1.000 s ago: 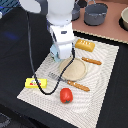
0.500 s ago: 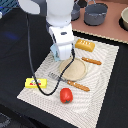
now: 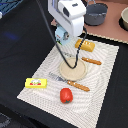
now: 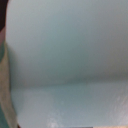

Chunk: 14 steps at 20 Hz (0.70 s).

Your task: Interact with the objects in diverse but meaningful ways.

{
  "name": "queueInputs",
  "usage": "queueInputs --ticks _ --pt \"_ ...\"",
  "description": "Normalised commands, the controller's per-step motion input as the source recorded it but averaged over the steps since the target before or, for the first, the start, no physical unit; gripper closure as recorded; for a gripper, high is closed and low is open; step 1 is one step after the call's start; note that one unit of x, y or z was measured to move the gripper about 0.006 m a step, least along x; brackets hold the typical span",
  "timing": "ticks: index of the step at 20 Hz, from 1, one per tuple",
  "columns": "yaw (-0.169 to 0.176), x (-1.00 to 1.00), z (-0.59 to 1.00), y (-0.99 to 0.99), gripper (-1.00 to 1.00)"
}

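Note:
My gripper (image 3: 62, 38) hangs beyond the tan plate (image 3: 75, 74), shut on the pale blue-white carton (image 3: 60, 33), which is off the mat. The carton's flat pale face (image 4: 65, 50) fills the wrist view, and the fingers are hidden there. On the striped mat (image 3: 102, 92) lie the golden-orange bread loaf (image 3: 86, 45) beyond the plate, the yellow packet with red print (image 3: 36, 82) at the exterior view's left, and the red round fruit (image 3: 66, 95) at the near edge.
An orange stick (image 3: 92, 61) lies beside the plate and an orange-handled fork (image 3: 76, 85) on its near side. A grey pot (image 3: 96, 14) stands at the back, with another vessel (image 3: 124, 19) at the exterior view's right edge. Dark tabletop surrounds the mat.
The gripper and the carton in it have risen from the mat beyond the plate. The other objects lie where they were.

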Motion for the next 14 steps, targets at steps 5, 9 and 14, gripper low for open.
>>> queueInputs --ticks 5,9,14 --pt "0.087 -0.65 -0.73 0.19 1.00" --pt "0.066 -0.48 -0.64 0.01 1.00" --pt "0.053 -0.33 0.15 0.06 -1.00"
